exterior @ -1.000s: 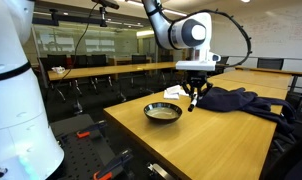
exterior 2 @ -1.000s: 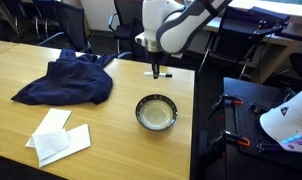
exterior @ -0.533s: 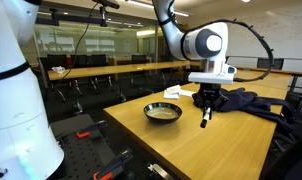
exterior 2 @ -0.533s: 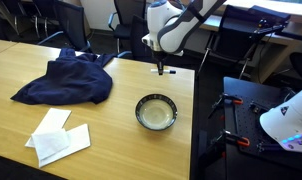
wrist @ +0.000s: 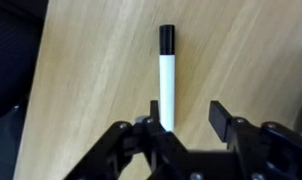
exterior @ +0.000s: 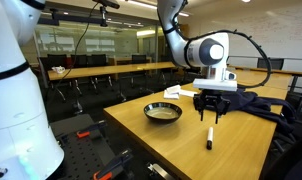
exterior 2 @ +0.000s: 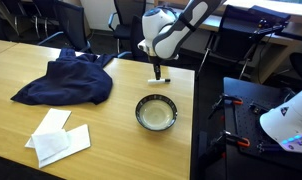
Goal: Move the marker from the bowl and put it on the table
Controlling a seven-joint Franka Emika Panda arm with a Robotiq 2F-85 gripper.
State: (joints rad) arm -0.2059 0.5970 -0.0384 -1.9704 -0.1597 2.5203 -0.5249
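in an exterior view the round dark bowl with a pale inside (exterior: pixel 162 112) stands on the light wooden table (exterior: pixel 171 148). to its right the white marker with a black cap (exterior: pixel 208 138) lies flat on the table, outside the bowl and near it. the white arm bends down from above, its wrist vertical, and the black gripper (exterior: pixel 212 117) hangs just over the marker. in the wrist view its fingers (wrist: pixel 219 118) stand apart and hold nothing. a dark blue cloth (exterior: pixel 246 100) lies further right.
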